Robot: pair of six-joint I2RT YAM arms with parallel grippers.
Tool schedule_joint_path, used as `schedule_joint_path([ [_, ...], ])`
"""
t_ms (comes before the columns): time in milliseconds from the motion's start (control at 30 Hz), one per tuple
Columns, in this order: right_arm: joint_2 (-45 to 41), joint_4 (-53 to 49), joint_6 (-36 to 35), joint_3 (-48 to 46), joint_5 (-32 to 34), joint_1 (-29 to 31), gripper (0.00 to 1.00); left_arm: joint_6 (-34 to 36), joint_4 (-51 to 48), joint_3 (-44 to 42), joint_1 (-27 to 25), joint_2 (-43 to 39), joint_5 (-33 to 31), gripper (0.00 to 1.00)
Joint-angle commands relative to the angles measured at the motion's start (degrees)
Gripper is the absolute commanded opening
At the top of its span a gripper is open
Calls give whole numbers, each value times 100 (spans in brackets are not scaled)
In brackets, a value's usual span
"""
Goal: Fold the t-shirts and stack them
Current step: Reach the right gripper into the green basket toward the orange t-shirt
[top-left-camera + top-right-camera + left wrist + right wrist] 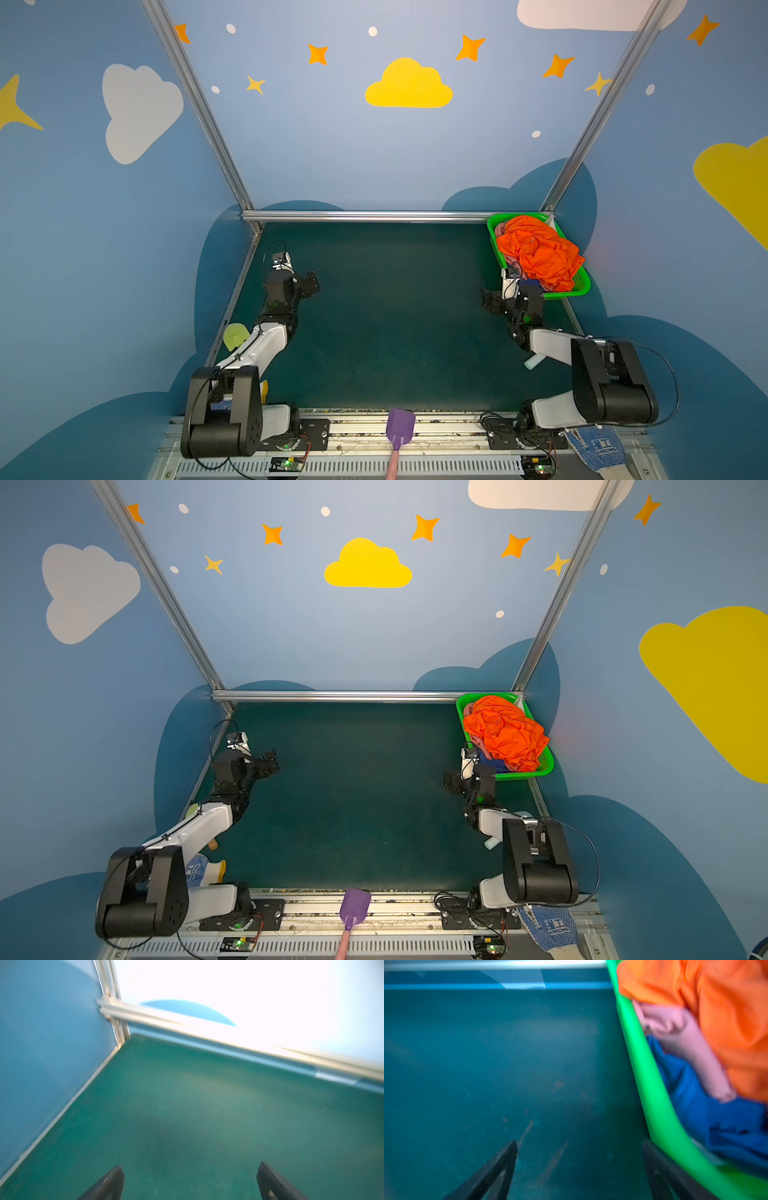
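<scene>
The t-shirts lie crumpled together in a green mesh basket at the table's back right corner. The bright orange one is on top. Under it show a dusty pink one and a dark blue one. My right gripper hovers open and empty over the mat, just beside the basket's near rim. My left gripper stands open and empty over the mat at the left.
A dark green mat covers the table, with aluminium rails and blue walls on three sides. A purple scoop lies at the front edge. Blue-dotted gloves sit by the arm bases. A yellow-green piece lies near the left arm.
</scene>
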Motion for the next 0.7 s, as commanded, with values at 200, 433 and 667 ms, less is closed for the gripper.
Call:
schedule_joint_path([
  [200, -1473, -2206, 52, 385, 108, 235, 93, -966, -2280, 1161, -210, -1028, 485, 95],
  [433, -2251, -4593, 813, 1633, 421, 299, 94, -1300, -4530, 2745, -207, -1250, 1043, 91],
  [667, -1613, -6359, 1317, 3441, 541, 300, 96, -1250, -5018, 3280, -208, -560, 1839, 87],
])
